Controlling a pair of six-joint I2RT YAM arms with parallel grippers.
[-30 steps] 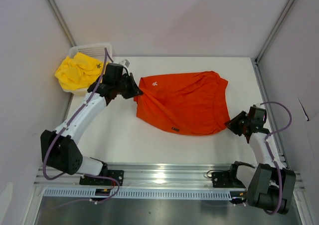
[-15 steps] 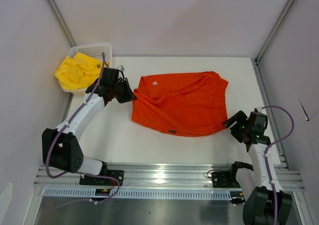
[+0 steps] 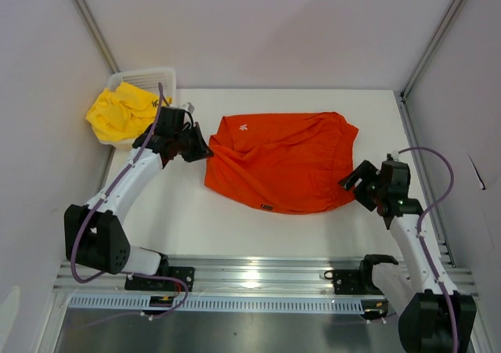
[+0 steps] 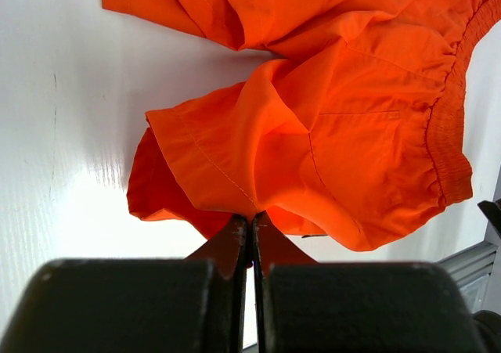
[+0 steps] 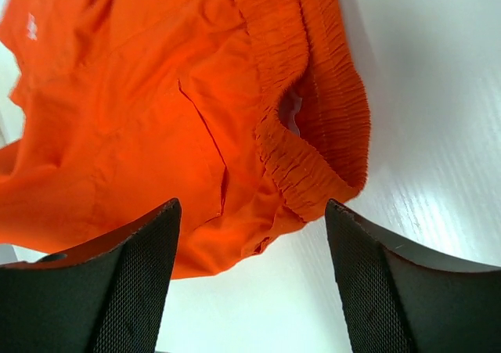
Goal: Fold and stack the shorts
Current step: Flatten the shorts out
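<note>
Orange shorts [image 3: 282, 161] hem hidden between left fingers [image 4: 180, 290]; yellow shorts [image 3: 121, 110] logo [image 3: 156, 101] unreadable.

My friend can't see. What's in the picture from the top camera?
Orange shorts lie spread on a white table. The left hand pinches one end; the right hand is open at the other. Yellow shorts drape over a basket.

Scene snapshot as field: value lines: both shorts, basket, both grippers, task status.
orange shorts: spread on table, rumpled, unfolded
yellow shorts: bunched in white basket, far-left corner, spilling over its rim
left gripper: shut on leg hem of orange shorts
right gripper: open, facing the waistband end, gripping nothing
stack: not started
</note>
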